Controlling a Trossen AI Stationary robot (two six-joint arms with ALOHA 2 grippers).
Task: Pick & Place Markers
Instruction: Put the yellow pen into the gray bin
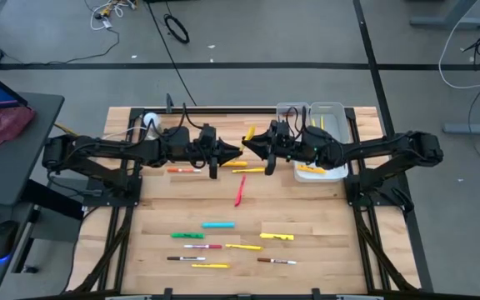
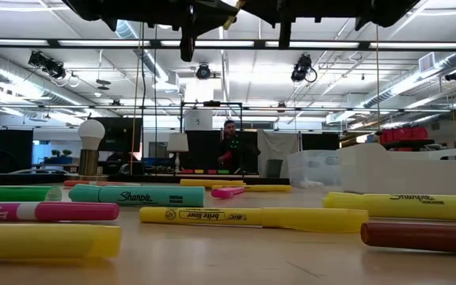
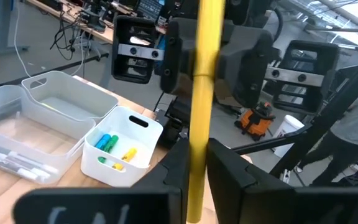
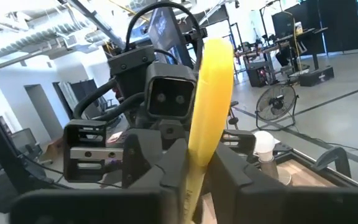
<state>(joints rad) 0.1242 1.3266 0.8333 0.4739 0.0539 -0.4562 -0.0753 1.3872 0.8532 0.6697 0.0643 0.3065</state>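
Both arms meet nose to nose above the table's far-middle, a yellow marker [image 1: 249, 133] between them. Left gripper [image 3: 194, 168] fingers closed on its lower barrel; right gripper [image 4: 194, 171] fingers also clamped on it, so it's held by both at once, off the wood.

Around: 2 clear bins [image 1: 327, 112] at far right, side by side, w/ a white bin [image 3: 120, 146] beside them holding blue, green & yellow markers. White ball [image 1: 151, 119] on base at far left, beside the left arm. Nothing blocks the held marker besides the 2 grippers themselves.

Count on the table [image 1: 307, 217], high view: approx 12 loose markers. Near the grippers: 1 white-barrelled [image 1: 183, 170], 2 thin yellow, 1 pink-red [image 1: 240, 190]. Nearer rows: 1 cyan [image 1: 218, 224], 1 green [image 1: 187, 236], 3 more white-barrelled, 3 yellow incl. a thicker one [image 1: 277, 237].

Hard to tell: bin contents under the right arm, only yellow bits show. Low view cuts off both arms at top edge; a person [image 2: 229, 146] stands far behind the table.
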